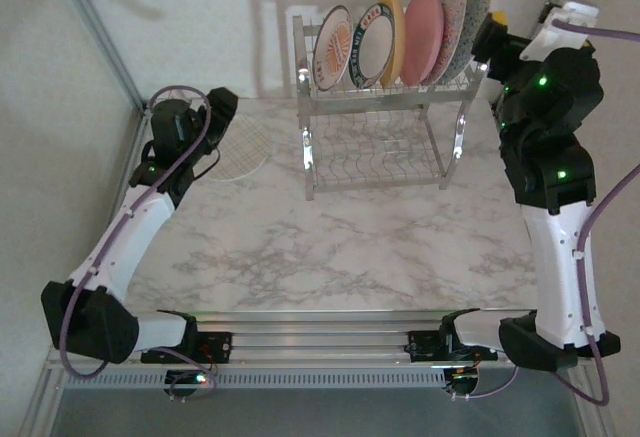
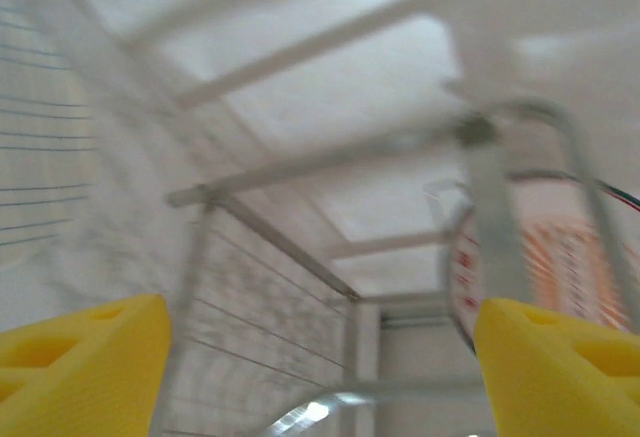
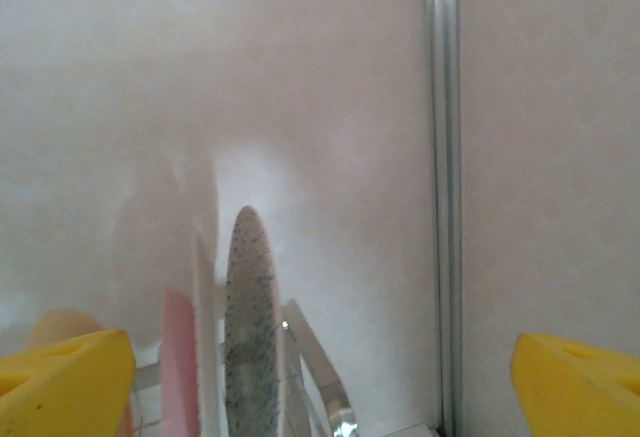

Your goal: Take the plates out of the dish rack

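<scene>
- Left hand (image 2: 320, 357): released, fingers spread, nothing between them; its wrist view is blurred.
- Beside that hand, a checked plate (image 1: 243, 147) lies flat on the table (image 1: 330, 247), left of the dish rack (image 1: 380, 127). Cannot tell if they touch.
- Right hand (image 3: 320, 387): released, fingers wide apart, empty, raised at the rack's right end, facing the edge of the grey speckled plate (image 3: 250, 327).
- The rack's top tier holds six plates on edge, left to right: orange sunburst plate (image 1: 332, 47), green-rimmed plate (image 1: 372, 45), yellow plate (image 1: 392, 32), pink plate (image 1: 422, 35), floral plate (image 1: 448, 12), grey speckled plate.
</scene>
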Robot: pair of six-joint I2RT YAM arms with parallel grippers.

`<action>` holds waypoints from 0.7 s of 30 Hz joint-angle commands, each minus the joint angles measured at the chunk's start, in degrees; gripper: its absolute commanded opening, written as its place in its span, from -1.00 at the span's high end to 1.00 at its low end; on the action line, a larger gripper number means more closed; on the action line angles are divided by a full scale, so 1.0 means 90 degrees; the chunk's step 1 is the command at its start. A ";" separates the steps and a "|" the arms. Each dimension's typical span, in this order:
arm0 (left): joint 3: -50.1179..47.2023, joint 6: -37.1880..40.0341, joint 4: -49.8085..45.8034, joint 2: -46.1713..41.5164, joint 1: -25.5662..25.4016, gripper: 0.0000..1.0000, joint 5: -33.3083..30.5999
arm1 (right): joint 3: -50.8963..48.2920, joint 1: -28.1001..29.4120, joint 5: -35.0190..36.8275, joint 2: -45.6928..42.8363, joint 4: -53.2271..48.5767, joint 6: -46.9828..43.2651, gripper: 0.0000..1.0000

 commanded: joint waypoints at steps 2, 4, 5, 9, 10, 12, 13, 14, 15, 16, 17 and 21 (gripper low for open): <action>0.0495 0.1009 0.1086 -0.0390 -0.0816 -0.57 -0.0195 | 0.0101 -0.0797 -0.1847 0.0469 -0.0073 0.0931 -0.89; 0.0772 0.1370 0.1232 -0.0444 -0.1170 -0.58 -0.0199 | 0.0366 -0.1083 -0.2522 0.0741 -0.0248 0.0968 -0.88; 0.0908 0.1533 0.1252 -0.0449 -0.1336 -0.58 -0.0211 | 0.0442 -0.1165 -0.2714 0.0867 -0.0313 0.0927 -0.88; 0.1209 0.1580 0.1319 -0.0444 -0.1613 -0.58 -0.0188 | 0.0302 -0.1545 -0.3203 0.1011 -0.0202 0.1088 -0.84; 0.1249 0.1546 0.1333 -0.0434 -0.1666 -0.58 -0.0186 | 0.0242 -0.1611 -0.3323 0.1050 -0.0132 0.1135 -0.82; 0.1314 0.1540 0.1345 -0.0417 -0.1760 -0.59 -0.0187 | 0.0337 -0.1684 -0.3618 0.1209 -0.0157 0.1096 -0.75; 0.1355 0.1548 0.1329 -0.0392 -0.1813 -0.58 -0.0187 | 0.0433 -0.1691 -0.3732 0.1319 -0.0244 0.1036 -0.72; 0.1402 0.1559 0.1307 -0.0368 -0.1849 -0.58 -0.0187 | 0.0521 -0.1691 -0.3759 0.1421 -0.0316 0.1002 -0.68; 0.1441 0.1572 0.1307 -0.0348 -0.1871 -0.58 -0.0165 | 0.0541 -0.1691 -0.3730 0.1485 -0.0363 0.0991 -0.66; 0.1510 0.1589 0.1289 -0.0309 -0.1904 -0.58 -0.0143 | 0.0532 -0.1691 -0.3696 0.1526 -0.0367 0.0984 -0.60; 0.1594 0.1620 0.1264 -0.0283 -0.1937 -0.58 -0.0137 | 0.0497 -0.1693 -0.3681 0.1543 -0.0349 0.0967 -0.52; 0.1895 0.1712 0.1204 -0.0171 -0.2007 -0.57 -0.0090 | 0.0505 -0.1708 -0.3718 0.1687 -0.0360 0.0918 -0.39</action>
